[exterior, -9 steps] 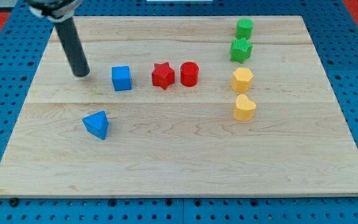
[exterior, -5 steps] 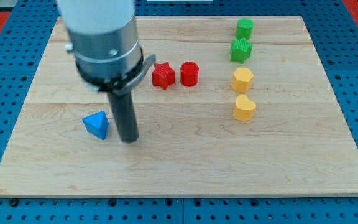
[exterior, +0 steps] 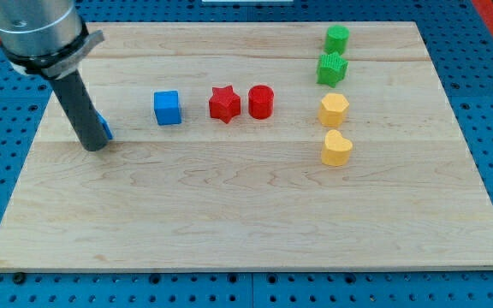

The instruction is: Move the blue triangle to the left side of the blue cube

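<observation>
The blue cube sits on the wooden board at the upper left of centre. The blue triangle lies to the cube's left, mostly hidden behind my rod; only a sliver of its right edge shows. My tip rests on the board right against the triangle's left and lower side, well to the left of the cube.
A red star and a red cylinder stand to the right of the cube. At the right are a green cylinder, a green star-like block, a yellow hexagon and a yellow heart.
The blue triangle has moved up and to the left, from the lower left to the cube's row. My tip swung from the triangle's right to the board's left side, now beside the triangle.
</observation>
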Available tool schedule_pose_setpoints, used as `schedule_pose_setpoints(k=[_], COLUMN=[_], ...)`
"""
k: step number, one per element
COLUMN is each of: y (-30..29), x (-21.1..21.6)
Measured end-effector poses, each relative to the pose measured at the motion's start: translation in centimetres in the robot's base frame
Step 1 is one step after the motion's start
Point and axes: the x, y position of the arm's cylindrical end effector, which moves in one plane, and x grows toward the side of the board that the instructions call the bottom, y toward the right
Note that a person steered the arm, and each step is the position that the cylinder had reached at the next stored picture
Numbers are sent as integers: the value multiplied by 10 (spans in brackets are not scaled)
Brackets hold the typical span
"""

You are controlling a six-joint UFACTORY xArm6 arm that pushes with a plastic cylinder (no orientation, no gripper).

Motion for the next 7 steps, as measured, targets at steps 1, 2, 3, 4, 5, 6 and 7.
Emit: schedule_pose_setpoints(k=[1, 2, 3, 4, 5, 6, 7], y=[-14, -15, -24, -22, 5, 26, 27], x=[5, -11, -17, -23, -26, -26, -29])
